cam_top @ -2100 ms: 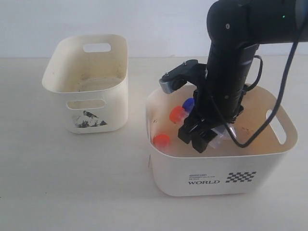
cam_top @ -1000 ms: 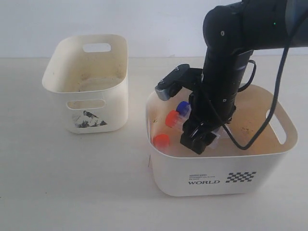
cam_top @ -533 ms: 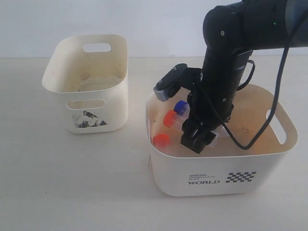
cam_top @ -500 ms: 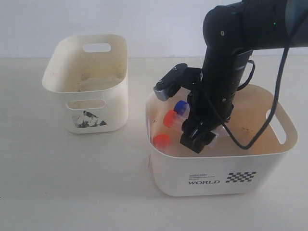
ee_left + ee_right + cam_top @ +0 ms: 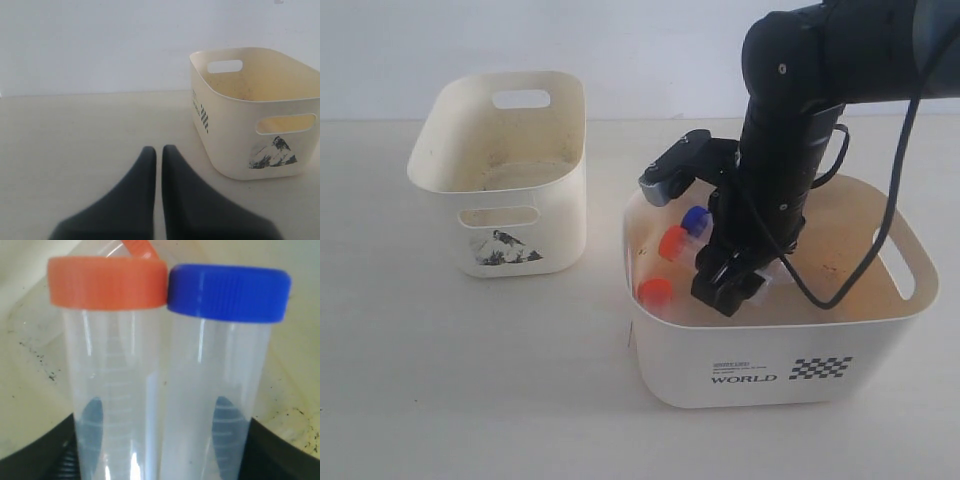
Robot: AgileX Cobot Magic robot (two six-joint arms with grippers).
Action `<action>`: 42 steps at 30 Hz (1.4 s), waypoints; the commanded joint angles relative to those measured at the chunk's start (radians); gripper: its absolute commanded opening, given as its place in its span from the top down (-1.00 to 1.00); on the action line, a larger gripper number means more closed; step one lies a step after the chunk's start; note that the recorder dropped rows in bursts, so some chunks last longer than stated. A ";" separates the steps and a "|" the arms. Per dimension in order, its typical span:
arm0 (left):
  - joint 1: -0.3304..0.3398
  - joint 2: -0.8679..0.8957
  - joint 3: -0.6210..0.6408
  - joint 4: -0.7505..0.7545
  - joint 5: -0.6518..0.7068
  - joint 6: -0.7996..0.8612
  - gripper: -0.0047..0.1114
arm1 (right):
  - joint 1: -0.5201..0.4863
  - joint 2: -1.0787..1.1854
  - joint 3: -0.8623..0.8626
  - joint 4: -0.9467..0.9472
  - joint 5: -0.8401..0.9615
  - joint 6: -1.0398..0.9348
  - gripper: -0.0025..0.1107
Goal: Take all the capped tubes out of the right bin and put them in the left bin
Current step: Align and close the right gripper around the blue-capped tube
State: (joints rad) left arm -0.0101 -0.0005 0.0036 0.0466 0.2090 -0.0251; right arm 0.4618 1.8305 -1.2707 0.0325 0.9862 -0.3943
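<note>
Inside the right bin (image 5: 770, 360), printed "WORLD", my right gripper (image 5: 725, 285) (image 5: 165, 440) is shut on two capped tubes held side by side. One has an orange-red cap (image 5: 672, 242) (image 5: 107, 282), the other a blue cap (image 5: 696, 220) (image 5: 228, 292). Both clear bodies are pressed between the black fingers (image 5: 45, 450). A third tube with an orange-red cap (image 5: 655, 292) (image 5: 137, 247) lies by the bin's left wall. The left bin (image 5: 560, 215) (image 5: 235, 135) with the dark sticker stands apart to the left. My left gripper (image 5: 156, 148) is shut on nothing, well above the table near that bin.
The two bins stand on a pale table (image 5: 470, 380) in front of a white wall. The right arm's cable (image 5: 895, 200) loops over the right bin's near side. Dark specks dot the right bin's floor (image 5: 35, 360).
The right gripper and its two tubes have edged slightly left inside the right bin and barely moved in the last half second. The third tube has stayed put.
</note>
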 commanded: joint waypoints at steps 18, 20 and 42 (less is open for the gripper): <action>0.000 0.000 -0.004 0.002 0.000 -0.010 0.84 | -0.002 -0.004 0.001 -0.004 0.017 0.048 0.89; 0.000 0.000 -0.004 0.002 0.000 -0.010 0.84 | -0.002 -0.004 0.001 -0.012 0.017 0.050 0.95; 0.000 0.000 -0.004 0.002 -0.002 -0.010 0.84 | -0.004 0.040 0.026 -0.129 -0.033 0.099 0.26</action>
State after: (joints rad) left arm -0.0101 -0.0005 0.0036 0.0466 0.2090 -0.0251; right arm 0.4618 1.8733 -1.2480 -0.0844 0.9764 -0.2868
